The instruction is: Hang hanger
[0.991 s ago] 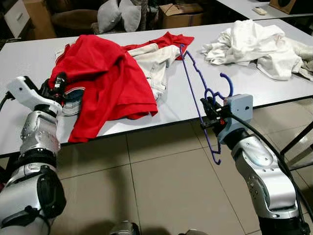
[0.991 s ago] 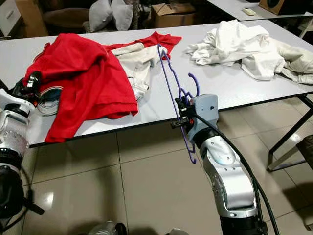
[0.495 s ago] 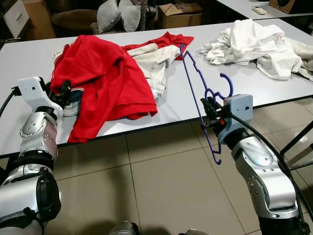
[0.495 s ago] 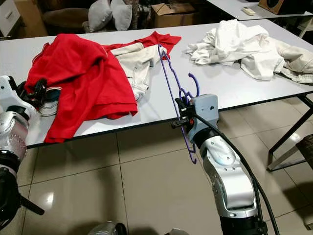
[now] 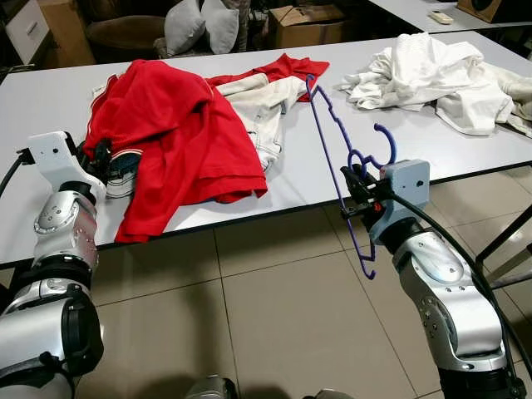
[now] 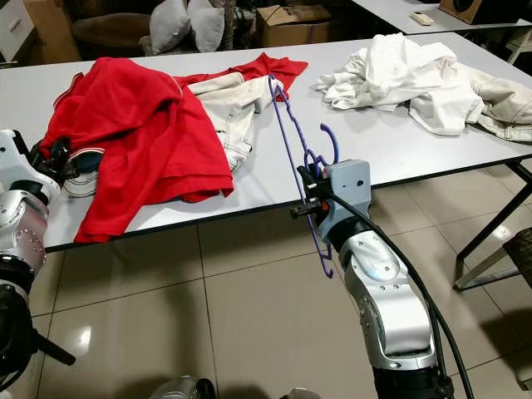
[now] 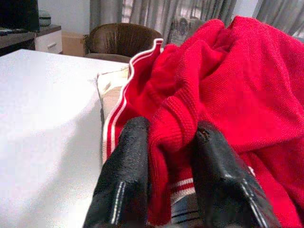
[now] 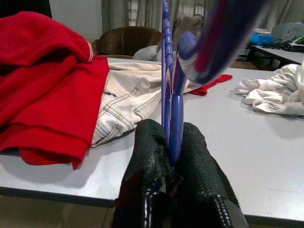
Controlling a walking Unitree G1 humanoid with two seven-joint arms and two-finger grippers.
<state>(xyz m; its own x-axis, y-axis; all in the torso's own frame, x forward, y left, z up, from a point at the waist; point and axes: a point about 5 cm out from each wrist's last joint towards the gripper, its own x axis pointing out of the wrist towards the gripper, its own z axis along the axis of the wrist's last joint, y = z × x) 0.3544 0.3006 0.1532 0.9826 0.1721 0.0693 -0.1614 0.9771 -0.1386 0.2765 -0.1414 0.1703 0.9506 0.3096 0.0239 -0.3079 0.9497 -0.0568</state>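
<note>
While the right gripper (image 5: 356, 184) was clamped on the blue plastic hanger (image 5: 331, 141), its long axis tilted across the table edge (image 5: 283, 212), the left gripper (image 7: 172, 156) pinched the red sweater's (image 5: 170, 125) collar, nearer arm.

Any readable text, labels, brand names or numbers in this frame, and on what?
None can be read.
Cardboard box behind the table: no legible print.
Red shirt, held by the left end effector: no visible lettering.
Purple hanger in the right end effector: unmarked.
</note>
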